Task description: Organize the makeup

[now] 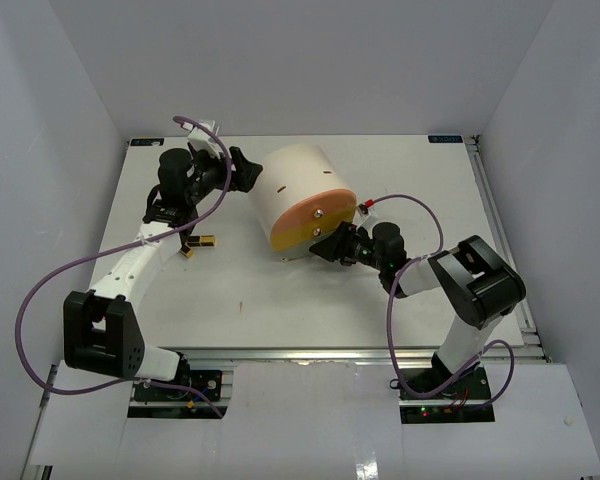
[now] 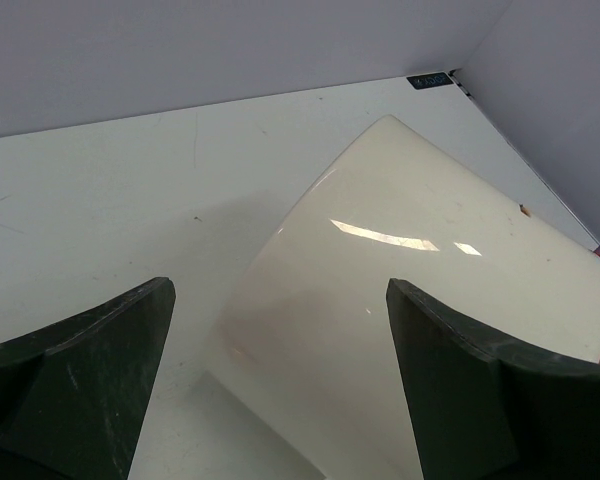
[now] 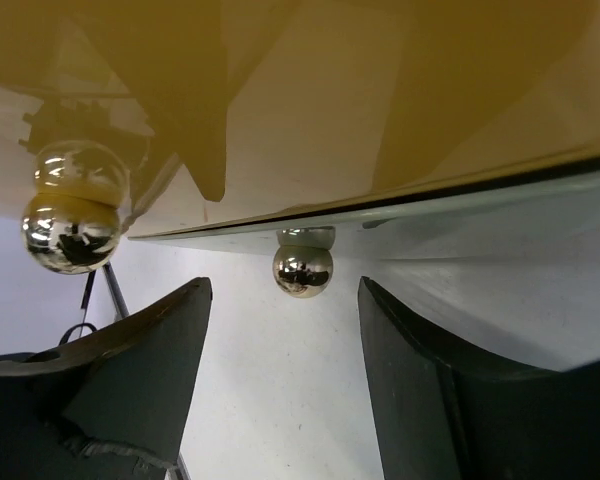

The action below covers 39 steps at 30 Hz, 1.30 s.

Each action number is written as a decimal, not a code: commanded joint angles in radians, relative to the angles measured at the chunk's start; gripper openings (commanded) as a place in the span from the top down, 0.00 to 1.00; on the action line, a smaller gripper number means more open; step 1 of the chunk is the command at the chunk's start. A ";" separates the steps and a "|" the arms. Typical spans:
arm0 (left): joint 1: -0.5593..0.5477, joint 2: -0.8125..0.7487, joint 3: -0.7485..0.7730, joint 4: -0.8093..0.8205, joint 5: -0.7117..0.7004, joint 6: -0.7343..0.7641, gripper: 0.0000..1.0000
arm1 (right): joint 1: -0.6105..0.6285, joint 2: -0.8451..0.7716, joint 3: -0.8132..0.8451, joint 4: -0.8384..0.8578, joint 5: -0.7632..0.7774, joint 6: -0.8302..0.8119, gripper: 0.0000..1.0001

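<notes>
Makeup-wise, short gold-and-black bars [image 1: 205, 241] sit off left; right gripper [image 1: 328, 243], jaws apart and empty, has the small chrome knob [image 3: 302, 270] on the cream drawer cylinder [image 1: 300, 190] dead ahead.

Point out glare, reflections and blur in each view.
Left wrist: white glare streaks run across the curved side of the cream cylinder. Right wrist: the round metal knob mirrors its surroundings, and the yellow drawer front is soft, with blurry dark reflections. Top external: the light is even, with only faint shadows on the table.
</notes>
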 commanded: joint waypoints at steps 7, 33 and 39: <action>-0.002 -0.093 -0.038 0.027 0.017 0.027 0.02 | -0.012 0.076 0.050 0.120 0.072 0.091 0.49; -0.249 -0.484 -0.399 -0.078 -0.191 0.005 0.02 | -0.078 0.004 -0.066 0.097 -0.104 0.053 0.80; -0.281 -0.533 -0.439 -0.098 -0.212 -0.024 0.02 | -0.106 -0.080 -0.155 0.008 -0.223 -0.018 0.79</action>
